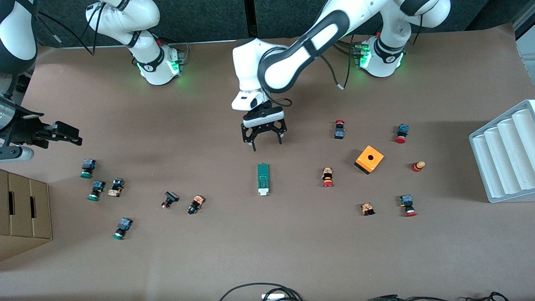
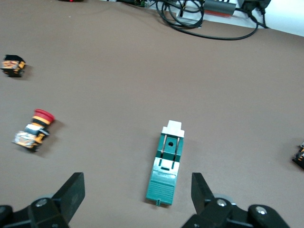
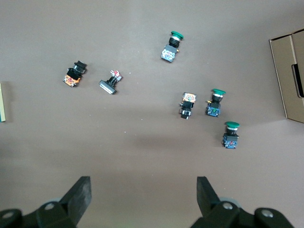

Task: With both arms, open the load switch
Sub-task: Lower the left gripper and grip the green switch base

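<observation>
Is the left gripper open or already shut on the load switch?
Open: left gripper hangs above the table with fingers spread; load switch lies untouched.

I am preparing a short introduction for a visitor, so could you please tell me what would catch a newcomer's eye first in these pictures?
The left gripper hangs with fingers open over the table's middle, above the dark-green load switch with its white end. An orange cube with a hole stands out toward the left arm's end, among red-capped push-buttons. The right gripper waits, open, above green-capped push-buttons at the right arm's end.
</observation>
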You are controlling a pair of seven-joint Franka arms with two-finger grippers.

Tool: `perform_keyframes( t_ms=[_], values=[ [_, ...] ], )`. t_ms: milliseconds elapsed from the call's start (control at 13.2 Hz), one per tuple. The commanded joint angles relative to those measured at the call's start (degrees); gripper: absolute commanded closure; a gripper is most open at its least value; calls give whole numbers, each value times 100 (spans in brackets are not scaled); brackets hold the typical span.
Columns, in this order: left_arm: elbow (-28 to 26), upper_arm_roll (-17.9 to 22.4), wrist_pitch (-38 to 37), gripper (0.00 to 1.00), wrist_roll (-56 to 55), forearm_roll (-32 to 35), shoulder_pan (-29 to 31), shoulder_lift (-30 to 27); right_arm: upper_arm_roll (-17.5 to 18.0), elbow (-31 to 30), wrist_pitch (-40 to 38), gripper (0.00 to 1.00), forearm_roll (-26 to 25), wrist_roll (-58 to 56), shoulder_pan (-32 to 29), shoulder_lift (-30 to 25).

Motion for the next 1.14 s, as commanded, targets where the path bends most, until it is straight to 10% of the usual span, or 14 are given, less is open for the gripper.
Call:
perform_keyframes(
  t_ms=[0, 530, 1061],
  values=[
    [98, 40, 41, 1, -462, 646, -163, 315, 3, 87, 31, 0, -145, -9, -6, 57],
    [2, 84, -47, 1, -2103, 3378, -322, 1326, -6, 87, 22, 0, -137, 18, 3, 127],
    [106, 251, -942, 2, -3045, 4637, -595, 2038, -6, 87, -39, 0, -136, 18, 38, 171]
  ],
)
